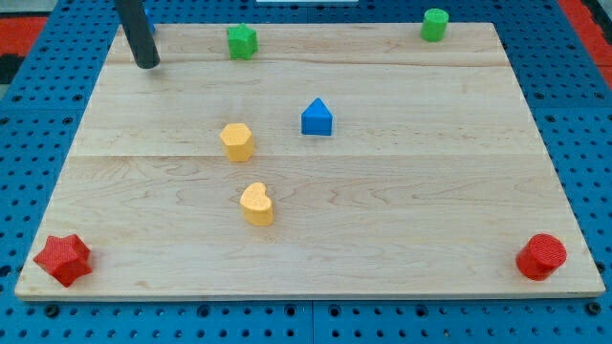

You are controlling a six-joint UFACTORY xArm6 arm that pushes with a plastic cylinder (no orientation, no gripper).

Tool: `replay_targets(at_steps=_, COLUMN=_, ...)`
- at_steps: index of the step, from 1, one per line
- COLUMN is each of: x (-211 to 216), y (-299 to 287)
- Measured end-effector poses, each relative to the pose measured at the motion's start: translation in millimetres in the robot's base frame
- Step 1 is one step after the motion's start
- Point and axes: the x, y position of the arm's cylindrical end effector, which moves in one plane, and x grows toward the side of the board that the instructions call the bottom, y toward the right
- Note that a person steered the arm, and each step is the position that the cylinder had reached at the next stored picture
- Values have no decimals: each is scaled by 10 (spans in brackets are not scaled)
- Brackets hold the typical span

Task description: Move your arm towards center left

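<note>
My tip point(147, 64) stands at the top left of the wooden board point(402, 210), well left of the green star-shaped block point(242, 41). Something blue peeks out from behind the rod at its right; the rod hides most of it. A yellow hexagonal block point(236, 141) and a yellow heart-shaped block point(256, 204) lie near the board's middle, below and right of the tip. A blue house-shaped block point(316, 118) sits right of the yellow hexagon. No block touches the tip.
A green cylinder point(435, 24) stands at the top right edge. A red star block point(64, 258) sits at the bottom left corner and a red cylinder point(541, 256) at the bottom right corner. Blue pegboard surrounds the board.
</note>
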Motion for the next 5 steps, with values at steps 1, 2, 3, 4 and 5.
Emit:
replay_targets(at_steps=1, x=292, y=0)
replay_targets(at_steps=2, x=458, y=0)
replay_targets(at_steps=3, x=458, y=0)
replay_targets(at_steps=4, x=626, y=0)
replay_targets(at_steps=5, x=890, y=0)
